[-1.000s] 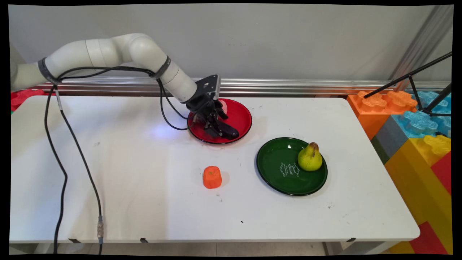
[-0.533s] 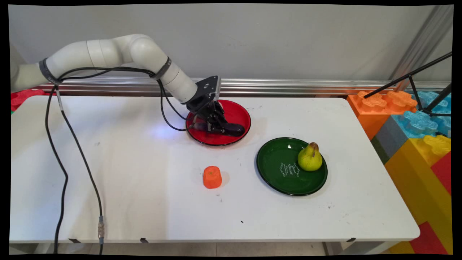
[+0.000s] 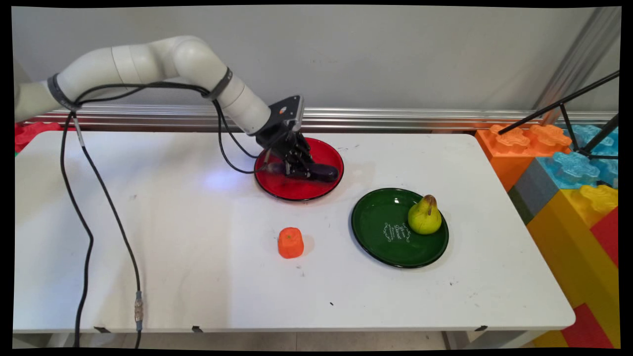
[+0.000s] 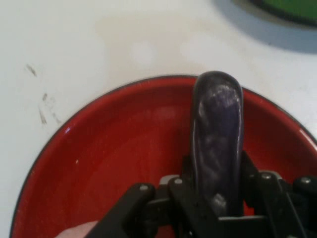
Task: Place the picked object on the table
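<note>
Pinching a dark purple eggplant (image 3: 316, 172) lengthwise, the claw (image 3: 296, 168) holds it level over the red plate (image 3: 296, 190), tip pointing right.

Two plates on one white tabletop (image 3: 173, 237): one red plate (image 3: 324, 153) far, one green plate (image 3: 381, 227) right. One purple eggplant (image 3: 321, 172), one pear (image 3: 424, 215), one orange fruit (image 3: 290, 243). One stack of toy blocks (image 3: 578, 198) at right.
</note>
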`<state>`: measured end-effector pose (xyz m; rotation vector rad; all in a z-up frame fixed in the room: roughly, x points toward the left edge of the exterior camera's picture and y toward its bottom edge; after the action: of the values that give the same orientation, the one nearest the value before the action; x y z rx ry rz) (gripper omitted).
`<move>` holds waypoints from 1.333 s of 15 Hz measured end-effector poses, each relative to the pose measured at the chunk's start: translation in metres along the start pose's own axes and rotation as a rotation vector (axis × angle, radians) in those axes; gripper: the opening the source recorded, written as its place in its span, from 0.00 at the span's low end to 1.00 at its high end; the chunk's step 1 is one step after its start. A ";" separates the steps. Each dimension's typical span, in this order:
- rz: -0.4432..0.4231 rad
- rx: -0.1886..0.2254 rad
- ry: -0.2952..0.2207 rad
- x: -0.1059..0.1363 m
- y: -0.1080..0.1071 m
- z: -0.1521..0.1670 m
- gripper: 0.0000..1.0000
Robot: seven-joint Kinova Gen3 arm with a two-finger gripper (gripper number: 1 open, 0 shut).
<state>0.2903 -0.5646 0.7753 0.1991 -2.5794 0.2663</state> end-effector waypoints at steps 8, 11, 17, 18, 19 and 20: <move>0.028 -0.029 -0.003 0.028 0.011 -0.061 0.00; 0.000 -0.029 -0.011 0.038 0.018 -0.090 0.00; -0.099 -0.009 -0.031 0.052 0.040 -0.142 0.00; -0.124 -0.006 -0.037 0.054 0.047 -0.151 0.00; -0.149 -0.003 -0.043 0.055 0.054 -0.161 0.00; -0.167 -0.001 -0.047 0.056 0.060 -0.168 0.00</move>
<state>0.3149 -0.4733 0.9367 0.4228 -2.5897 0.2009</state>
